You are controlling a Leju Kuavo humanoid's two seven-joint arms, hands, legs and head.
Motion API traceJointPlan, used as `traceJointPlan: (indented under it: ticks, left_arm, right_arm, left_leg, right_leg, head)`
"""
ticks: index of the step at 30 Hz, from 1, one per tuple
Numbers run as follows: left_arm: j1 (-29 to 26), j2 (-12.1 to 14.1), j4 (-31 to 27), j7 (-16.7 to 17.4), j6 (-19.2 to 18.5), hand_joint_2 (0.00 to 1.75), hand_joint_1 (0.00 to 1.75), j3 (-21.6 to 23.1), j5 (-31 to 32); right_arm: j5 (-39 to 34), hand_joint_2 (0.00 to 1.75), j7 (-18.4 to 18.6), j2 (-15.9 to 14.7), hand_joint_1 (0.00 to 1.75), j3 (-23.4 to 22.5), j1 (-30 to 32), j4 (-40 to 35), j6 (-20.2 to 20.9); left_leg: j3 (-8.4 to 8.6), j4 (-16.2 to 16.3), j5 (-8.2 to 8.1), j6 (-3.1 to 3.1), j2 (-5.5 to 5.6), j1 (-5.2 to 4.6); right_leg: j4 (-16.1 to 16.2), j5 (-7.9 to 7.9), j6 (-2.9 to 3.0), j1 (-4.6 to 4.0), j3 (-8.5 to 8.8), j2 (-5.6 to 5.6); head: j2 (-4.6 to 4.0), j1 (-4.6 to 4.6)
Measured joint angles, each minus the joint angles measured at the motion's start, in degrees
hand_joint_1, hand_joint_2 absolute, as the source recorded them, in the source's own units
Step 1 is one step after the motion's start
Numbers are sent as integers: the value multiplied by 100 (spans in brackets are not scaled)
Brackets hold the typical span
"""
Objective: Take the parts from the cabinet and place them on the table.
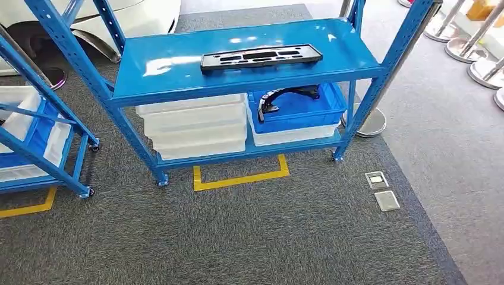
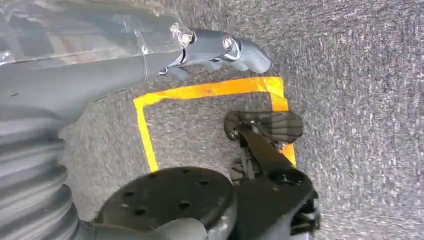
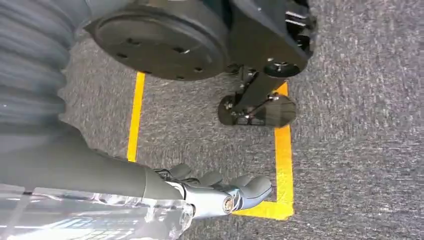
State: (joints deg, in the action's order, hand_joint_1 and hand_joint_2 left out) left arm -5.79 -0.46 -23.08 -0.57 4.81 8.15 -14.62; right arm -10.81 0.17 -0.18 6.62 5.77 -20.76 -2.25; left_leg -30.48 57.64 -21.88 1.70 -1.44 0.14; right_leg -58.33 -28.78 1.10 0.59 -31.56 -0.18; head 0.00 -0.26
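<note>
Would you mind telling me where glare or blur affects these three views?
Head view: white glare patches on the blue shelf left of the black part; otherwise sharp. Left wrist view: the left hand is sharp, the ribbed cover blurred. Right wrist view: the right hand is sharp, the cover's near edge soft.

Left hand hangs empty, fingers slightly curled, above grey carpet and a yellow tape corner.
</note>
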Motion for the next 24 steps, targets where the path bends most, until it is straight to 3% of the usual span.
traceJointPlan:
  ticks: [5, 6, 7, 17, 24]
  left_arm:
    - [112, -15, 54, -33, 222, 175, 0, 411, -641]
    - [131, -17, 63, -37, 256, 175, 0, 476, -743]
    - [157, -22, 74, -39, 304, 0, 0, 562, -875]
    - [405, -39, 223, -162, 724, 0, 0, 1531, -2222]
    - [579, -39, 339, -284, 947, 0, 0, 2237, -3089]
  right_arm:
    - [-478, 175, 0, -11, 0, 330, -99, 6, -107]
    - [-553, 0, 0, -13, 0, 391, -114, 9, -129]
    - [-654, 0, 0, -18, 0, 460, -135, 15, -151]
    - [-1634, 0, 17, -157, 0, 1290, -379, 125, -346]
    - [-2073, 0, -11, -503, 0, 1961, -779, 190, -667]
  left_leg:
    - [-1, 3, -2, -2, 0, 0]
    - [-1, 4, -2, -3, 0, 0]
    - [-2, 4, -2, -3, 0, 0]
    - [-6, 13, -3, -5, 0, 0]
    - [-18, 23, -4, -6, 0, 0]
  right_leg:
    - [0, 0, 0, 0, 0, 1]
    - [0, 0, 0, 0, 0, 1]
    - [0, 0, 0, 0, -1, 1]
    - [-1, 1, -2, 0, 0, 2]
    - [-1, 5, -8, 0, -1, 1]
  head:
    - [0, 0]
    - [0, -2]
    - [0, 0]
    - [0, 2]
    - [0, 2]
